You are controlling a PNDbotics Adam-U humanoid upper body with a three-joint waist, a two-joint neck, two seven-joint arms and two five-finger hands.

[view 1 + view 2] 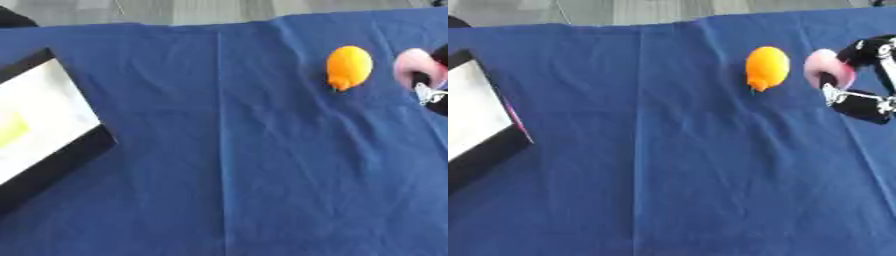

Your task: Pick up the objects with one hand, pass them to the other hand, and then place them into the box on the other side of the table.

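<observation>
An orange fruit-shaped object (349,66) lies on the blue cloth at the far right of the table. Just right of it is a pale pink rounded object (824,64). My right hand (863,106) comes in from the right edge, its black fingers curled round the pink object, one above it and one across its lower side. The box (74,152), black-walled with a white inside, stands at the left edge, and a yellow-green shape (10,128) lies in it. My left hand shows in neither view.
The blue cloth (262,165) covers the whole table, with a fold line running down its middle. Grey floor shows beyond the far edge.
</observation>
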